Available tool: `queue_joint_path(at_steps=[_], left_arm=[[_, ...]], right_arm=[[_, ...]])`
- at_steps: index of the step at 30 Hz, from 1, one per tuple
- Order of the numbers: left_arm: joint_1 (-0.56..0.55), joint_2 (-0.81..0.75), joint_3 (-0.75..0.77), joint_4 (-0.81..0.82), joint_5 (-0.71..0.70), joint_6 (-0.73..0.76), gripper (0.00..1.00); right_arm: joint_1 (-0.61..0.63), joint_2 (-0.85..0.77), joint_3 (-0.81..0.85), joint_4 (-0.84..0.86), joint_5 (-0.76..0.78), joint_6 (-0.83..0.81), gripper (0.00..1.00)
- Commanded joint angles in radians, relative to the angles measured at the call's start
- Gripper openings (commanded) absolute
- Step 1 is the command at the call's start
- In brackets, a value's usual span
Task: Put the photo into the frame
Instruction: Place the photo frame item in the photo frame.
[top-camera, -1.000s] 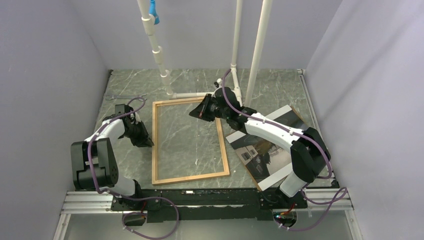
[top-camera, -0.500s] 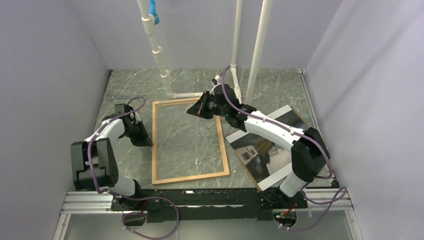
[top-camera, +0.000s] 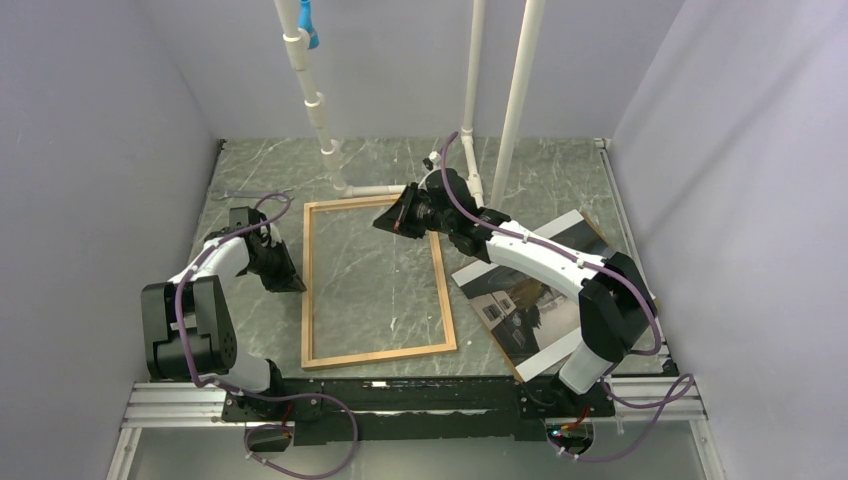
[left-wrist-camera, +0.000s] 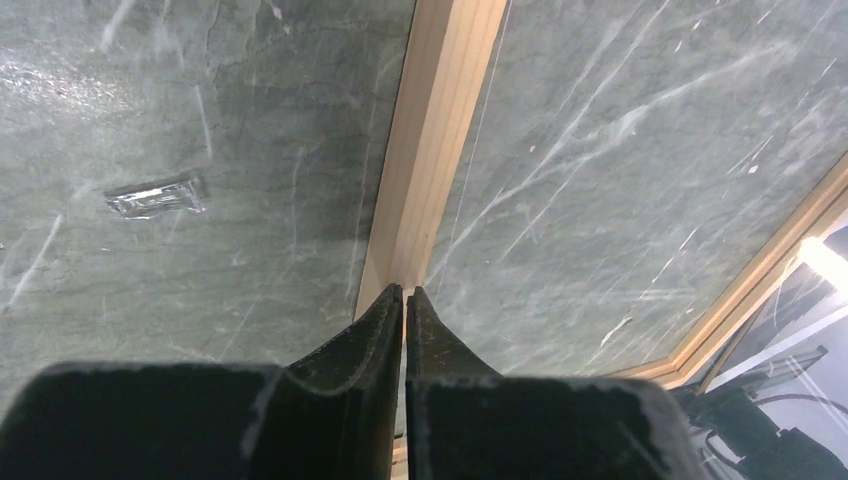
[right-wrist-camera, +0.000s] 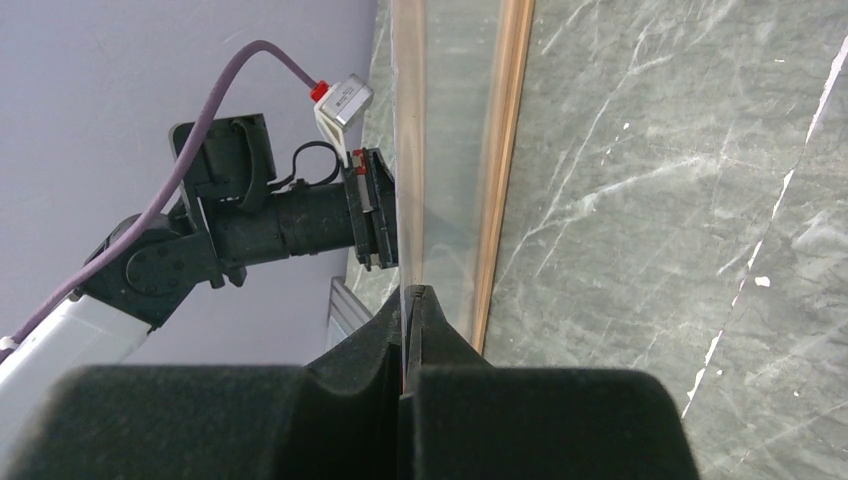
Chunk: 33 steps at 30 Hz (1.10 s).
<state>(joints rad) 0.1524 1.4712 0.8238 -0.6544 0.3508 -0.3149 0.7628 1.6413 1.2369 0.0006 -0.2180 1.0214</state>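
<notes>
And the left claw (left-wrist-camera: 404, 292) is pinched all but together, tips right on the left strip of the thin light wooden rectangular frame (top-camera: 307, 290); whether it bites the wood, I cannot tell. The right claw (right-wrist-camera: 410, 290) is clenched tight on a clear sheet, up above the frame. The dark grey landscape print with white border (top-camera: 515, 310) lies flat behind it, under its forearm.

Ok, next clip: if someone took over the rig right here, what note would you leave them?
Left gripper: closed to a slit, tips at the left strip of the frame; a real pinch can't be confirmed.
Right gripper: shut on a clear sheet, up above the frame.
Frame lies on the table with nothing in it. Photo lies print side up to its right, under the right arm, ungripped.
Done: nothing yet. Left: pick up the photo and lay it into the frame.
</notes>
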Motion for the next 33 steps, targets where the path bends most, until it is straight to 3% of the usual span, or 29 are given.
queue_joint_path(at_steps=[1,15,33], left_arm=[[-0.003,0.005,0.035,-0.002,0.007,0.02,0.1],[-0.009,0.005,0.035,0.005,0.027,0.025,0.01],[-0.009,-0.003,0.035,0.006,0.032,0.022,0.0]], right_arm=[[0.006,-0.001,0.0,0.055,0.011,0.012,0.0],[0.006,-0.005,-0.092,0.192,0.013,0.037,0.0],[0.007,-0.091,-0.148,0.252,0.052,0.027,0.0]])
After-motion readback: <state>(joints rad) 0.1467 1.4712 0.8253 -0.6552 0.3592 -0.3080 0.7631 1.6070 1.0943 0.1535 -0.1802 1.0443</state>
